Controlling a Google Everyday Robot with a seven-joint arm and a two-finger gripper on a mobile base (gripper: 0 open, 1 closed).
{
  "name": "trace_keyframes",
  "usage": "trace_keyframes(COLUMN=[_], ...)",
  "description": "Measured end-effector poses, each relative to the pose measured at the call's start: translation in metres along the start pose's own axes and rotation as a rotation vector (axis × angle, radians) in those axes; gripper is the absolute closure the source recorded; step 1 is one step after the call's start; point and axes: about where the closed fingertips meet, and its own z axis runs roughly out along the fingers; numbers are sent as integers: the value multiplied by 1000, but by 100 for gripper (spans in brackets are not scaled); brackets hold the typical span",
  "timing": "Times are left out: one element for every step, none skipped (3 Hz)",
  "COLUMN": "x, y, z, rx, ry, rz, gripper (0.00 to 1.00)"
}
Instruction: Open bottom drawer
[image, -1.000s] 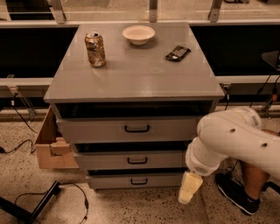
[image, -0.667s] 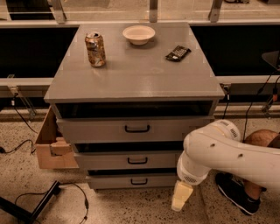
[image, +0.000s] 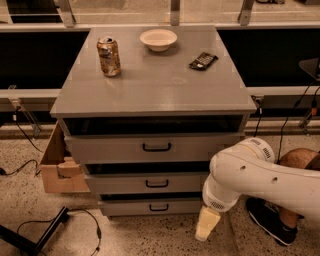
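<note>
Hanging low off the front-right corner of the bench (image: 165, 90), the claw (image: 207, 223) sits near the floor (image: 140, 235), pointing down. Open or closed: cannot tell. Bottom drawer (image: 125, 206) is the lowest of three fronts, just left of the claw. Its black bar handle (image: 158, 207) lies further left and slightly higher. Handle's long axis runs horiz., so the move req'd is prob. leftward, then a pull toward the camera. Drawer front: grey painted wood, flat, matte; appears not yet pulled out. Handle: small, slim, dark. Claw: cream, smooth, blunt. Arm (image: 250, 175) shell: white, rounded. Floor: speckled.
</note>
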Motion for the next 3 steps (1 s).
trace_keyframes(x=[-15,-38,-50], y=[0,-8,-11], z=[32,98,160], rx=[-35,-98,-155], ry=[-20,-66,-84], rz=[-11,-35,-42], gripper=[0,0,0])
